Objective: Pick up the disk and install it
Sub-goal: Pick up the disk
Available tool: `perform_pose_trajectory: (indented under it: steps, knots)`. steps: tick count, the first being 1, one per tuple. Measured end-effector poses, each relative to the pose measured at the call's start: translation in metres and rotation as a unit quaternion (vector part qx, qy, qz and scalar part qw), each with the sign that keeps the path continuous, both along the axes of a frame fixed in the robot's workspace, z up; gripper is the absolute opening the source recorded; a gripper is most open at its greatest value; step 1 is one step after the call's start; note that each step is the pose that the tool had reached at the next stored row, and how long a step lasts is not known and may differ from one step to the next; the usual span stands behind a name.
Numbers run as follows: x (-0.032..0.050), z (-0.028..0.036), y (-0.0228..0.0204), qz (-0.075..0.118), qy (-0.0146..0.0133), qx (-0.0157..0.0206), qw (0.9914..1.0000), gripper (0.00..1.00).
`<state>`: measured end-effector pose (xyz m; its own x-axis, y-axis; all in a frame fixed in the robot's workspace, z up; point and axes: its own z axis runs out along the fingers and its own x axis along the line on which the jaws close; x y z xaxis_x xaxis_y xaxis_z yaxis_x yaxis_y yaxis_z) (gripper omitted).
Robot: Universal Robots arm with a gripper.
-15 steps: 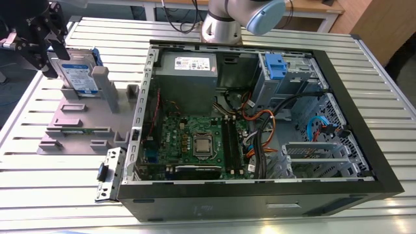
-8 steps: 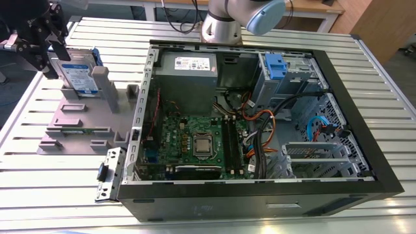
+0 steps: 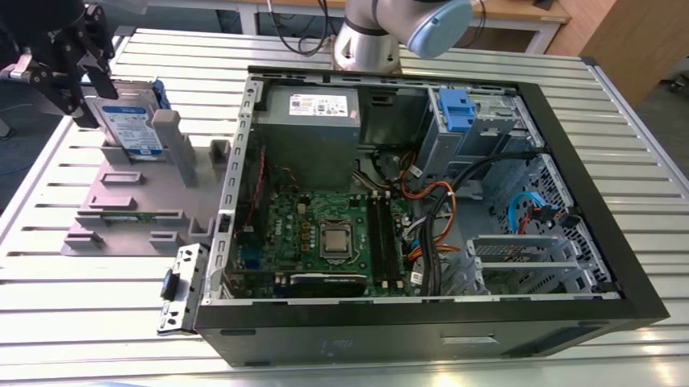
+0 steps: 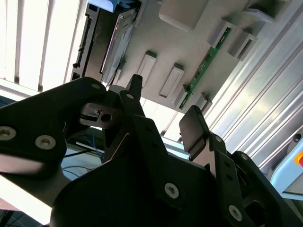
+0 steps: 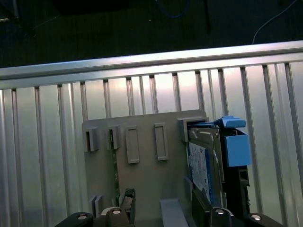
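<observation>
The disk (image 3: 131, 122) stands on edge in the grey plastic stand (image 3: 129, 193) at the exterior view's left, silver with a white-and-blue label and a blue bracket. My black gripper (image 3: 84, 95) hangs just above and beside its upper end, open and holding nothing. In the first wrist view the disk (image 5: 204, 163) and its blue bracket (image 5: 235, 147) lie ahead of my fingertips (image 5: 128, 201), one finger over the disk's near end. In the second wrist view the gripper (image 4: 163, 108) is spread apart, with the disk (image 4: 102, 40) beyond it.
An open computer case (image 3: 603, 161) lies at the exterior view's right, with a grey power-supply box (image 3: 312, 109), a blue drive bay (image 3: 457, 109) and a green motherboard (image 3: 323, 234). A green memory stick (image 3: 135, 216) sits in the stand. The arm's base (image 3: 372, 40) rises behind the case.
</observation>
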<state>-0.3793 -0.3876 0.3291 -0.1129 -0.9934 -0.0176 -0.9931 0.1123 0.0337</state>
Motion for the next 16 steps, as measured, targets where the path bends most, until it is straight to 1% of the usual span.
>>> perform_pose_trajectory:
  steps: [5,11,16]
  knots:
    - [0.0,-0.0001,0.0039,0.0,0.0,0.0,1.0,0.59]
    - [0.0,-0.0005,0.0065,0.0,-0.0001,0.0,1.0,0.59]
    - [0.0,-0.0007,0.0078,0.0,0.0,0.0,1.0,0.59]
